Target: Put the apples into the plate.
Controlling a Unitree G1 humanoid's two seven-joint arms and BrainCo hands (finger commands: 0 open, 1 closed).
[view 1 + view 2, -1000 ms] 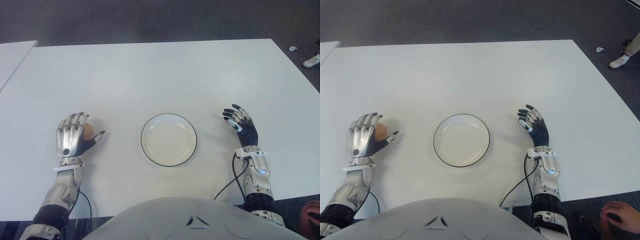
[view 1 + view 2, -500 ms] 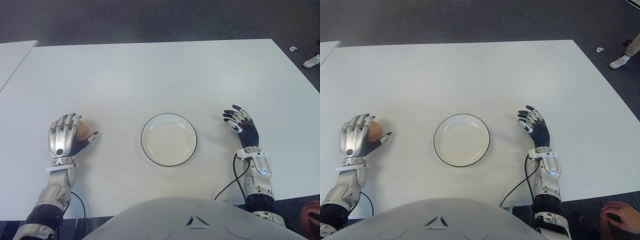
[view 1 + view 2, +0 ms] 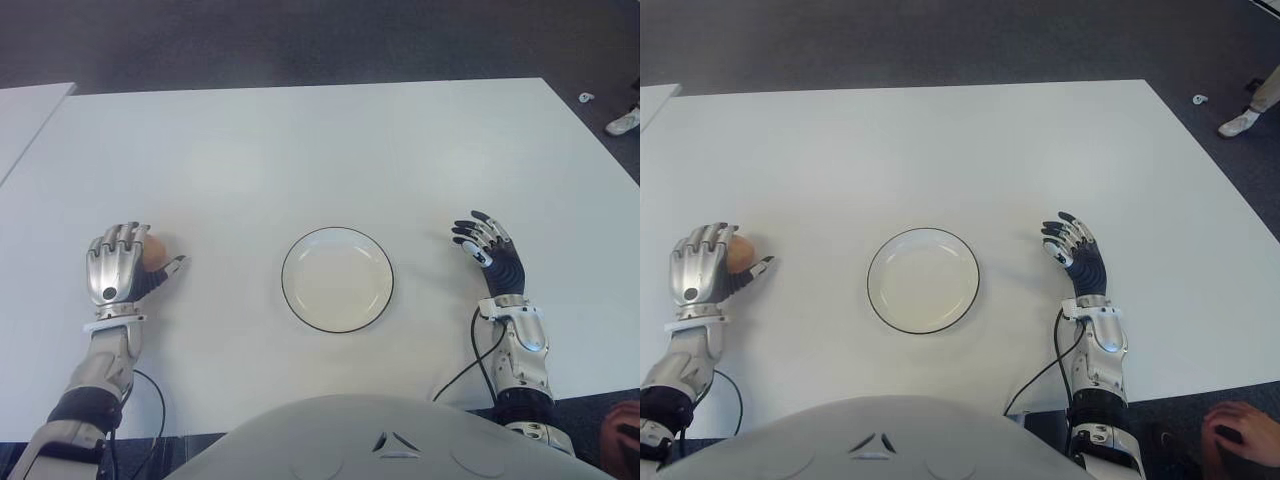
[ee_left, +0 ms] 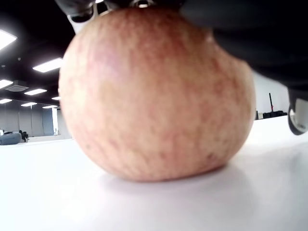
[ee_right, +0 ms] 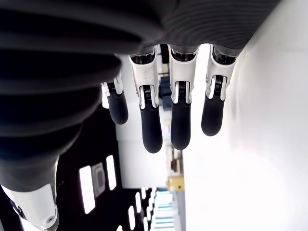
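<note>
A reddish-yellow apple [image 3: 155, 250] sits on the white table [image 3: 320, 150] at the far left, well left of the plate. My left hand [image 3: 125, 270] covers it, fingers curled over its top and the thumb sticking out toward the plate. In the left wrist view the apple [image 4: 154, 91] fills the picture, its base touching the tabletop, with dark fingers [image 4: 240, 24] over it. The white plate [image 3: 337, 280] with a dark rim lies in the middle with nothing in it. My right hand [image 3: 488, 252] shows to the right of the plate, fingers spread and holding nothing.
A second white table [image 3: 25, 110] borders the left edge. A black cable [image 3: 465, 365] runs from the right wrist to the table's front edge. A person's shoe [image 3: 625, 120] shows on the floor at far right and a person's hand [image 3: 1240, 430] at the lower right.
My left hand has slid left and a little back across the table, away from the plate, and the apple has moved with it. The right hand has barely shifted.
</note>
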